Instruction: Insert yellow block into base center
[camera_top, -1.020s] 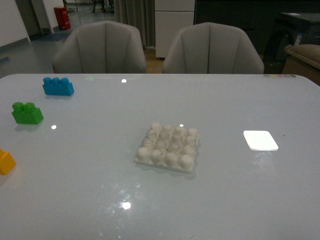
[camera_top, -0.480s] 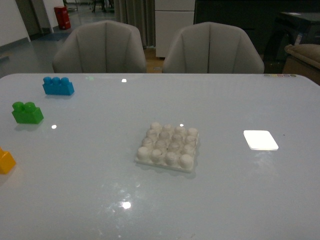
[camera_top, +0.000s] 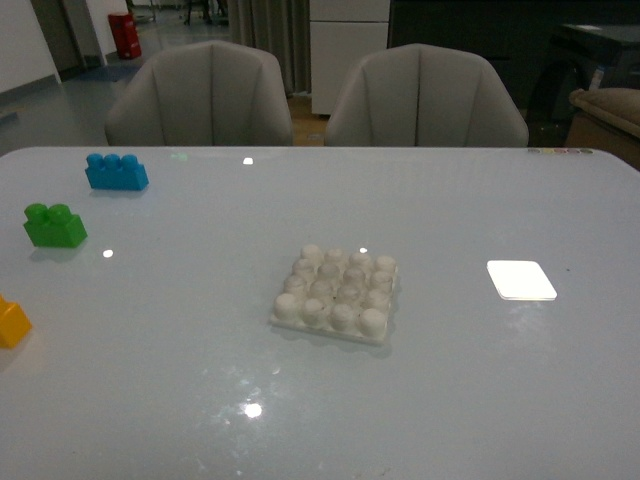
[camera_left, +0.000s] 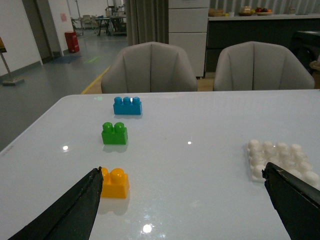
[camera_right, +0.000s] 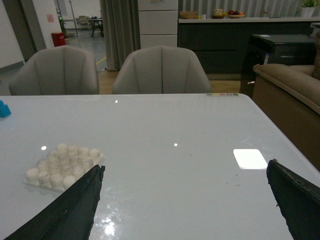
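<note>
Our left fingers (camera_left: 75, 210) and right fingers (camera_right: 65, 210) are wide, empty. We'd centre the left over the yellow block (camera_left: 114, 182) and pinch its flat sides squarely before heading to the base (camera_top: 337, 295).

Glossy table (camera_top: 450, 400), plastic yellow block (camera_left: 115, 183)

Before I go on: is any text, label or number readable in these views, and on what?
Nothing can be read.
pink notice on the far wall: blurred, unreadable.
coloured strip at the far edge of the table: too small to read.
yellow block and base: no print visible.
</note>
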